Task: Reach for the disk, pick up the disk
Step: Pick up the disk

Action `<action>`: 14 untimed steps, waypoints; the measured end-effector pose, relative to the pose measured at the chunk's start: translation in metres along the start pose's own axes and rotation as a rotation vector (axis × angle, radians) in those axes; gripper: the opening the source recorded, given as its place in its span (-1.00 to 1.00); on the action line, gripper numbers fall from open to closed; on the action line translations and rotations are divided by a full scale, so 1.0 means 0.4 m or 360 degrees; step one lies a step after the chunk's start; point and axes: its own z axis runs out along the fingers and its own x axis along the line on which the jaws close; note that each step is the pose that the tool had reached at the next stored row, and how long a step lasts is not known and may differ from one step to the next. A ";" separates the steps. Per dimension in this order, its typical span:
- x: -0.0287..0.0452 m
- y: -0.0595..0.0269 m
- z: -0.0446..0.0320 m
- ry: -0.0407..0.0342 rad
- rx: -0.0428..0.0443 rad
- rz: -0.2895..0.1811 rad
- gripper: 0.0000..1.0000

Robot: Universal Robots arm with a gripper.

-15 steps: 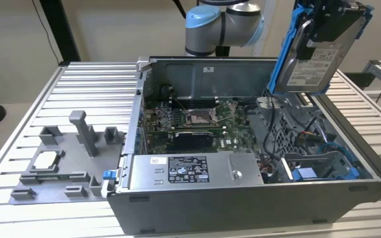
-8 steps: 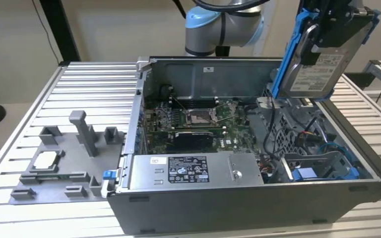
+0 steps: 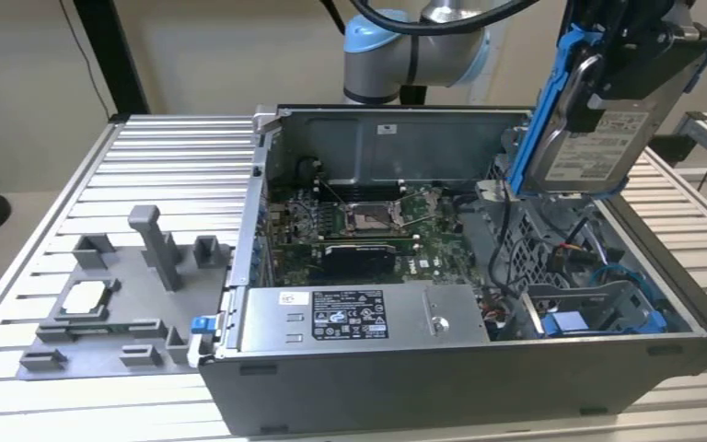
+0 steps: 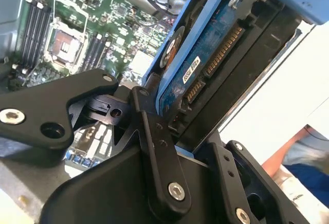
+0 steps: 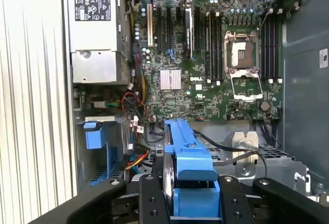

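Exterior view first: the gripper (image 3: 630,69) has closed on the disk (image 3: 587,138) and holds it upright in the air, above the open computer case (image 3: 477,387) toward the exterior view's right. The worst risk from here is a slip: the disk hangs below the grasp, so any loosening would drop it onto the motherboard (image 3: 366,226) or the cables (image 3: 562,258) underneath. The case sits on a ribbed metal table (image 3: 169,157), with a grey fixture tray (image 3: 108,313) to the exterior view's left and a plain pale wall (image 3: 231,46) behind.

Second wrist view: the black fingers (image 4: 159,147) clamp the disk's blue rails (image 4: 205,8). How much of each finger bears on the rail is hard to judge, so the hold may be shallower than it looks. A person's sleeve (image 4: 308,157) appears at the edge, close enough that a sudden swing could be a worry.

First wrist view: the blue rail sits between the jaws, to the right of the drive bay (image 5: 97,152) and its loose wires (image 5: 131,106), which could snag.
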 end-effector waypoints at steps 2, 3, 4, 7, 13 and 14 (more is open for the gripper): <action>0.010 -0.001 0.000 0.0000 -0.0001 0.0000 -1.00; 0.016 -0.001 0.000 0.0000 -0.0002 0.0000 -1.00; 0.021 -0.002 0.000 0.0000 -0.0002 0.0000 -1.00; 0.036 -0.003 0.000 0.0000 -0.0004 0.0000 -1.00; 0.065 -0.005 0.001 0.0000 -0.0007 0.0000 -1.00; 0.070 -0.006 0.001 0.0001 -0.0008 0.0000 -1.00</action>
